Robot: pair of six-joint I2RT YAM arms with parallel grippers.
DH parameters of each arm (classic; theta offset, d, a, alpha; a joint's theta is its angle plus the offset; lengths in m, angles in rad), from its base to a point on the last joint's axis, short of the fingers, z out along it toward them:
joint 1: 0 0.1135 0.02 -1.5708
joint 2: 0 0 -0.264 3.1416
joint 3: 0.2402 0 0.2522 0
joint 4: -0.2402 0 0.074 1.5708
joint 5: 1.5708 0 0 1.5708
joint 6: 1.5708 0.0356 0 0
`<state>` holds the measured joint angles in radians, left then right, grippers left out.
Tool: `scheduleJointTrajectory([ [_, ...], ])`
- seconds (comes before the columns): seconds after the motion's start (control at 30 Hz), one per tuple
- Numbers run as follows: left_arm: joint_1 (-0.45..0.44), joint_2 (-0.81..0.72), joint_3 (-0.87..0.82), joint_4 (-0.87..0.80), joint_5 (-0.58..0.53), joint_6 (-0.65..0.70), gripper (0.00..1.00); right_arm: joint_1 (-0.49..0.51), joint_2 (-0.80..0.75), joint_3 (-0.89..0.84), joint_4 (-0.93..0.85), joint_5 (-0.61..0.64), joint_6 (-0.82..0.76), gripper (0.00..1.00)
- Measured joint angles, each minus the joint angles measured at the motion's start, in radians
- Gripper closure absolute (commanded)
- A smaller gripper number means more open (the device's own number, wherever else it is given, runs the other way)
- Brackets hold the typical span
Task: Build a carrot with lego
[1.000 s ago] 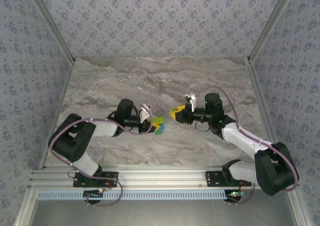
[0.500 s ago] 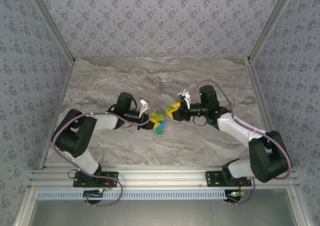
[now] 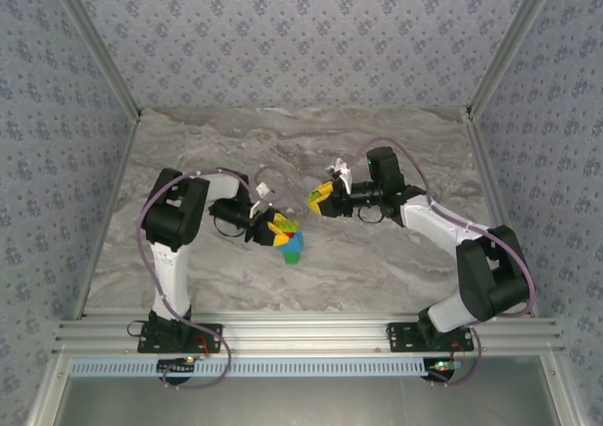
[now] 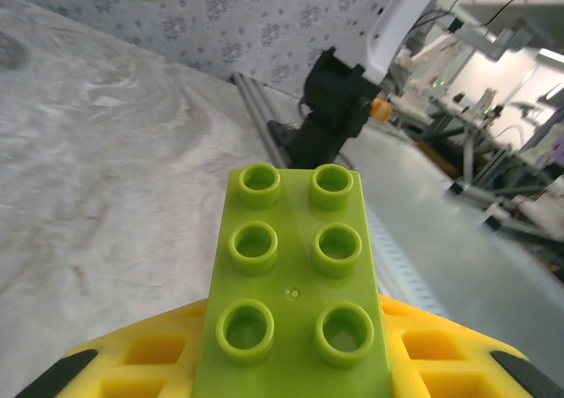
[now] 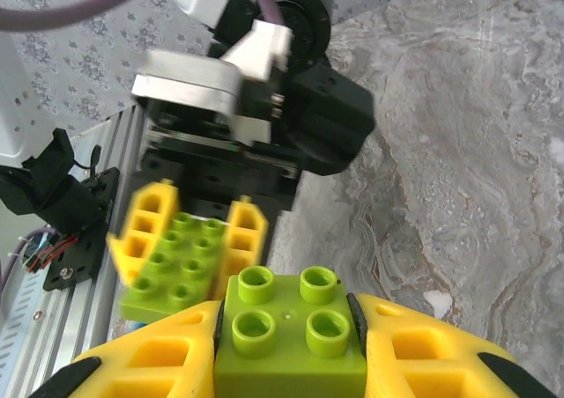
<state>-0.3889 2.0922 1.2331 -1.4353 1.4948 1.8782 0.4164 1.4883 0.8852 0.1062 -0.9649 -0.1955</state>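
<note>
Two pincers [image 3: 276, 229] [image 3: 318, 200], two yellow-green bricks [image 4: 295, 283] [image 5: 289, 326]

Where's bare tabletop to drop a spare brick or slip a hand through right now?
Free: the far strip of the table along the back wall; the near strip along the rail. Crowded: the centre, where the left claw with the carrot faces the right claw and its brick.

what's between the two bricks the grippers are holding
Nothing: the top view shows bare table between the carrot in the left gripper and the lego brick in the right gripper.
</note>
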Motion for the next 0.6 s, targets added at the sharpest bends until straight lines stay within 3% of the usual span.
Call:
scheduleJointTrajectory([
  [0.2,0.009,-0.001,0.05,-0.146,0.037,0.128,1.0,0.008,0.003,0.003,-0.009,0.026,0.0,0.73],
  [0.6,0.023,-0.016,0.044,-0.18,0.047,0.172,1.0,0.014,0.018,0.075,-0.078,0.076,-0.005,0.74],
])
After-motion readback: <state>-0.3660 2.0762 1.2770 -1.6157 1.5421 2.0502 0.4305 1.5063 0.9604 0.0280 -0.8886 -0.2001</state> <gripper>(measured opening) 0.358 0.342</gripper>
